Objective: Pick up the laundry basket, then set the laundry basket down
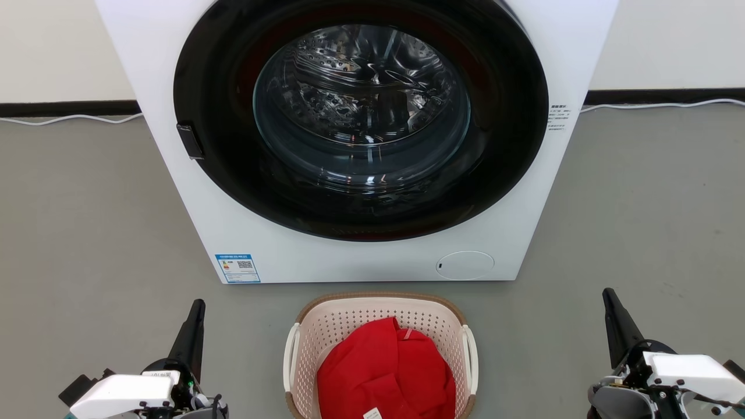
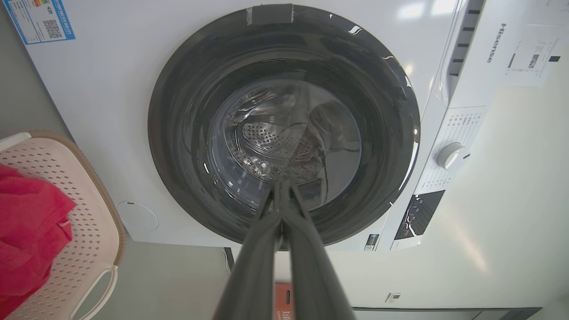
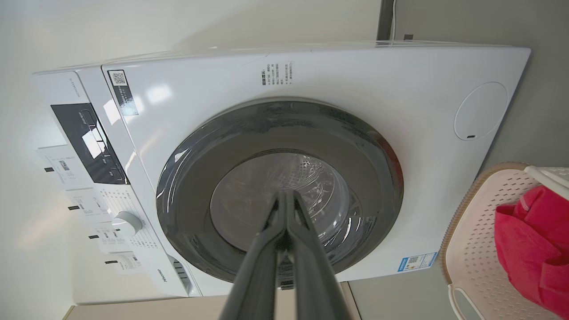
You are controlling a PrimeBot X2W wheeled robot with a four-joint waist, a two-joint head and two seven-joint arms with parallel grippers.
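Basket (image 1: 349, 320) stands on the floor (image 1: 87, 233) at near centre, just in front of the washer (image 1: 361, 262) and well apart from both grippers. At the left, the left gripper (image 1: 199, 305) is pinched shut on nothing, fingers pointing far. The left handle (image 1: 289, 358) is a thin white loop on the side wall and looks like a good hold. The perforated plastic seems stiff but light, and may flex if squeezed at the walls. The red cloth (image 1: 384, 372) inside is soft and should add little weight, though it could shift if tipped. The right handle (image 1: 470, 358) mirrors the left, so a level two-sided lift seems best. At the right, the right gripper (image 1: 610, 299) is likewise closed and empty.
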